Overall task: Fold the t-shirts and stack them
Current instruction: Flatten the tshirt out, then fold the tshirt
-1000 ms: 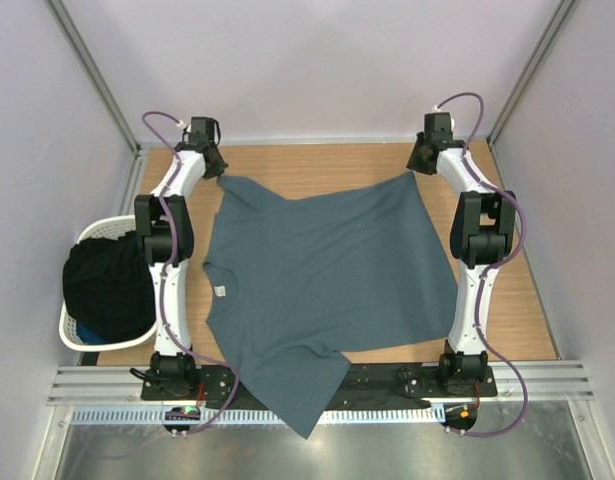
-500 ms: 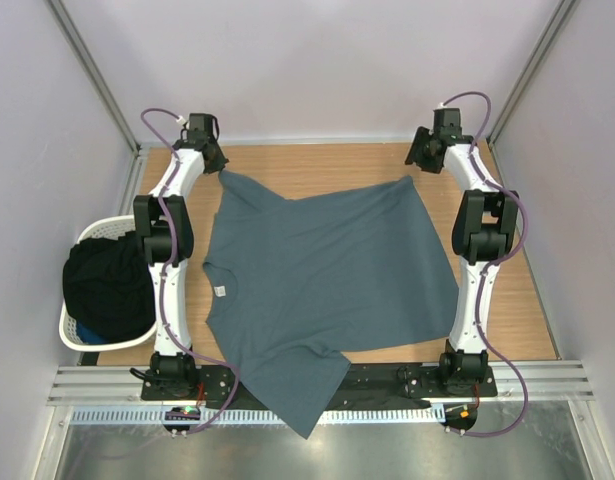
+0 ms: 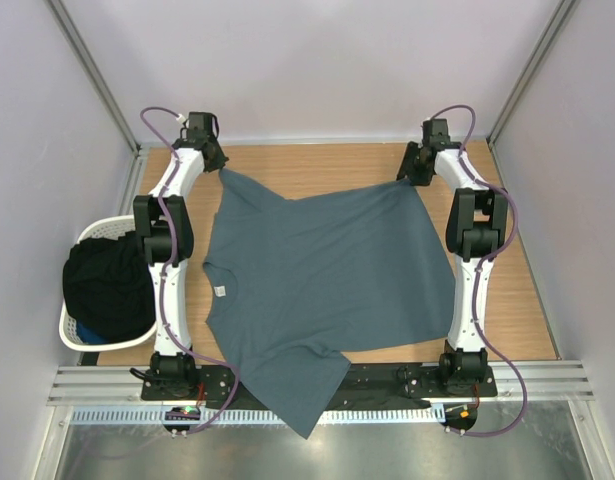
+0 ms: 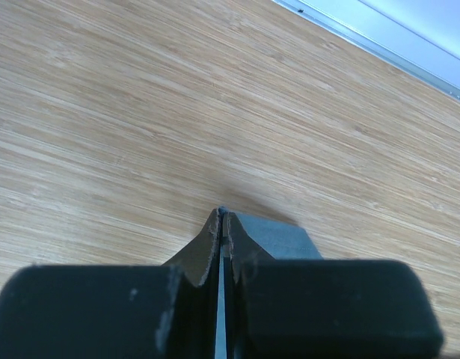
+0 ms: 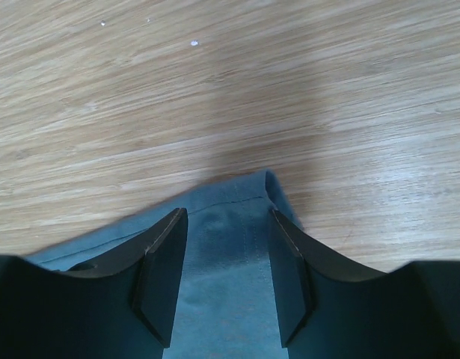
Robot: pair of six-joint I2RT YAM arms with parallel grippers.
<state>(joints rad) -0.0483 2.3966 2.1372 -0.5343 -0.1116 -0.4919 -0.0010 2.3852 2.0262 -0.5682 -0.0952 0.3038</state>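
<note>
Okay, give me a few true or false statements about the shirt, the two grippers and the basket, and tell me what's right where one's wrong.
1. The left gripper is shut on a corner of the shirt. True.
2. The right gripper is clamped on the shirt. False: its jaws stand open, one on each side of a corner.
3. The basket holds nothing. False: dark clothes lie in it.
4. Part of the shirt reaches past the near edge of the table. True.

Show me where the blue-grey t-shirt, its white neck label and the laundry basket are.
t-shirt (image 3: 327,270): top external view, middle of the spread body.
neck label (image 3: 223,291): top external view, the small white tag at the collar.
laundry basket (image 3: 97,230): top external view, its white far rim.
</note>
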